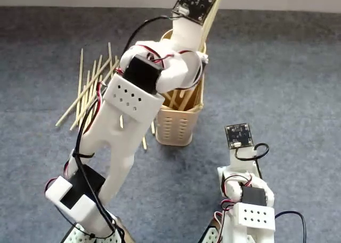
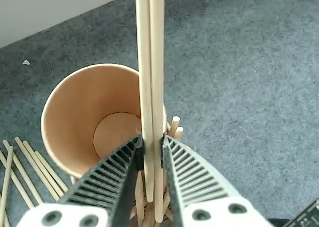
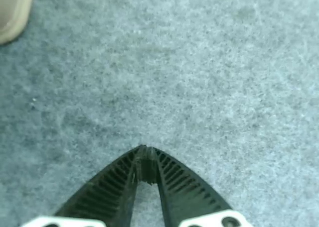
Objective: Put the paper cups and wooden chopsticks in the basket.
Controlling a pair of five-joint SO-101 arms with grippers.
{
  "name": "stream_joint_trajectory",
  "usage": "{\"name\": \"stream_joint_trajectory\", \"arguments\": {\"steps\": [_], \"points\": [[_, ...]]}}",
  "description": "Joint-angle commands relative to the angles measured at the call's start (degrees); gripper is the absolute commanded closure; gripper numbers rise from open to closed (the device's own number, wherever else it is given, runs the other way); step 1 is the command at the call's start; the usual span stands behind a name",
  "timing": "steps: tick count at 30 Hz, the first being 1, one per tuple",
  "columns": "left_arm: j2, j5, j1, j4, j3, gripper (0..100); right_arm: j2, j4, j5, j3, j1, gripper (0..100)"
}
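My left gripper point(image 2: 151, 142) is shut on two wooden chopsticks point(image 2: 151, 77), held upright above the basket point(image 1: 178, 120). In the high view the same chopsticks point(image 1: 212, 16) stick up past the left arm's wrist. A brown paper cup point(image 2: 87, 122) stands open-mouthed in the basket just beside the held pair, with more chopstick ends point(image 2: 175, 126) next to it. Several loose chopsticks point(image 1: 90, 88) lie fanned on the carpet to the left of the basket. My right gripper point(image 3: 146, 156) is shut on nothing, low over bare carpet near the front right.
Grey carpet point(image 1: 277, 83) covers the whole surface. The left arm point(image 1: 128, 110) stretches diagonally over the basket and hides part of it. The right arm point(image 1: 248, 205) is folded at the front right. A corner of the basket point(image 3: 12, 13) shows in the right wrist view.
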Motion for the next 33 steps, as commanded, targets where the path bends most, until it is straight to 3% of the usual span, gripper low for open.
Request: {"name": "stream_joint_trajectory", "arguments": {"steps": [1,7,12,19,22,28,33], "points": [[-3.74,-0.7,0.4,-1.76,1.8,99,-0.57,-0.84,0.53,-0.13,-0.4,99.4],[-14.9,-2.02,0.4,-7.82,14.55,98,-0.57,-0.84,0.53,-0.13,-0.4,99.4],[-25.8,-3.16,0.4,-14.07,28.09,85,-0.57,-0.84,0.53,-0.13,-0.4,99.4],[-35.38,-5.63,-2.77,-18.46,37.58,85,-0.57,-0.84,0.53,-0.13,-0.48,99.4],[-36.0,-5.63,-8.66,-18.11,37.67,85,-0.57,-0.84,0.53,-0.13,-0.48,99.4],[-34.59,-5.8,-30.29,-16.79,37.67,85,-0.57,-0.84,0.53,-0.13,-0.48,99.4],[-20.44,-16.09,-38.73,-6.95,37.23,85,-0.57,-0.84,0.53,-0.13,-0.48,99.4]]}}
